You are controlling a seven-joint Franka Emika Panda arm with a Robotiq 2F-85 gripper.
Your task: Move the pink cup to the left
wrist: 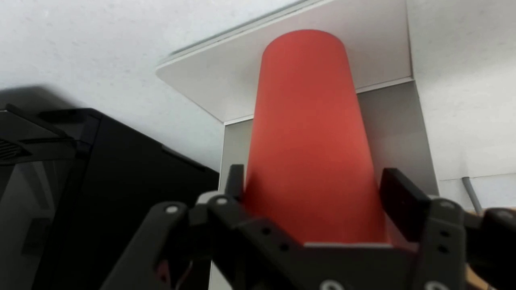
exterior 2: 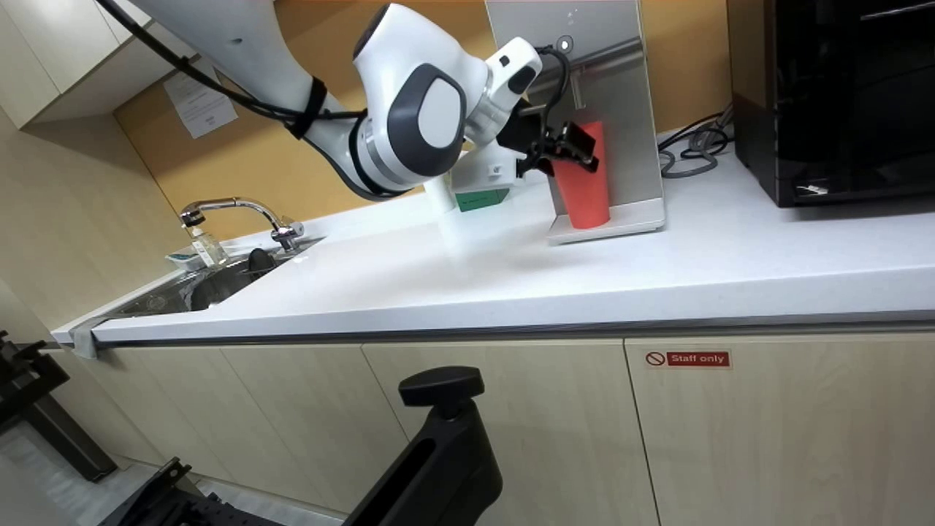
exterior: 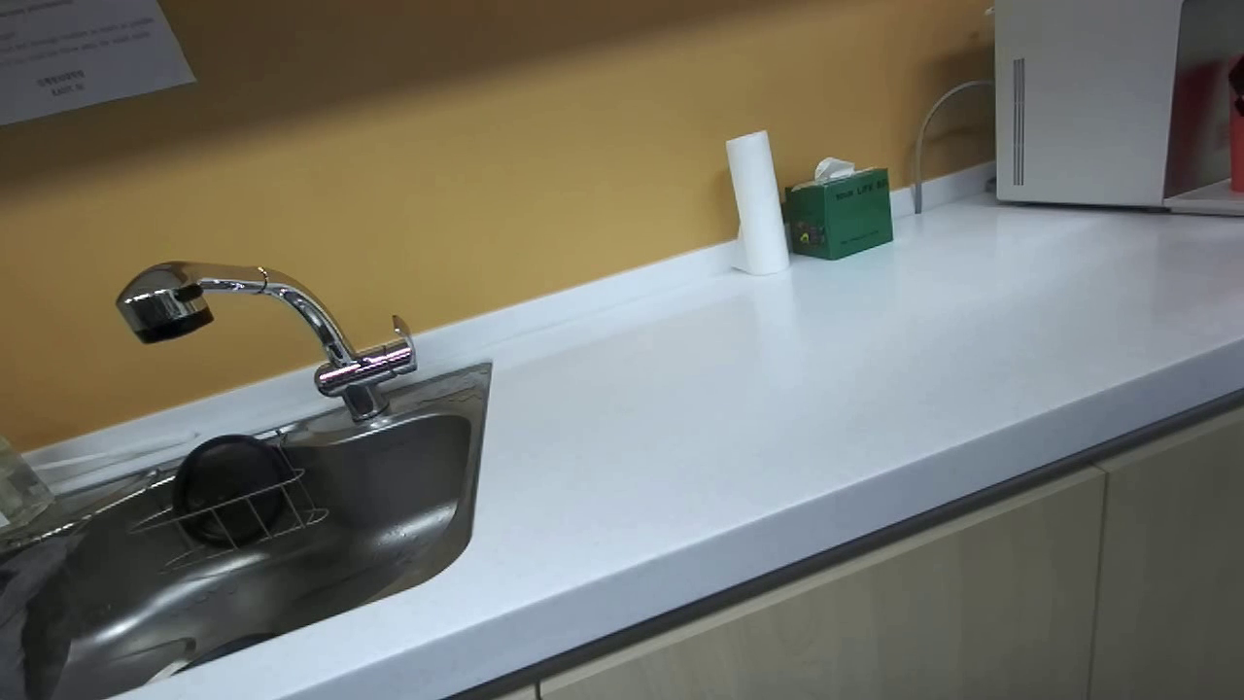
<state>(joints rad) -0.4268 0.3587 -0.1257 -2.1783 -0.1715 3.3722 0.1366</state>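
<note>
The pink cup (exterior 2: 584, 193), a tall reddish tapered cup, stands upright on the pale base (exterior 2: 644, 218) of a silver machine. In the wrist view the cup (wrist: 308, 121) fills the middle. Only a strip of the cup (exterior: 1237, 146) shows at the right edge of an exterior view. My gripper (exterior 2: 575, 150) is around the cup's upper part. In the wrist view the gripper (wrist: 312, 181) has one finger close along each side of the cup. Whether the fingers press on it cannot be told. The cup's rim is partly hidden by the gripper.
The silver machine (exterior: 1084, 107) rises right behind the cup. A black appliance (exterior 2: 840, 109) stands beside it, with cables (exterior 2: 694, 150) between. A green tissue box (exterior: 846, 219) and a white paper roll (exterior: 758, 204) stand along the wall. A sink (exterior: 408, 486) with a faucet (exterior: 311, 311) lies farther along the counter (exterior: 729, 389).
</note>
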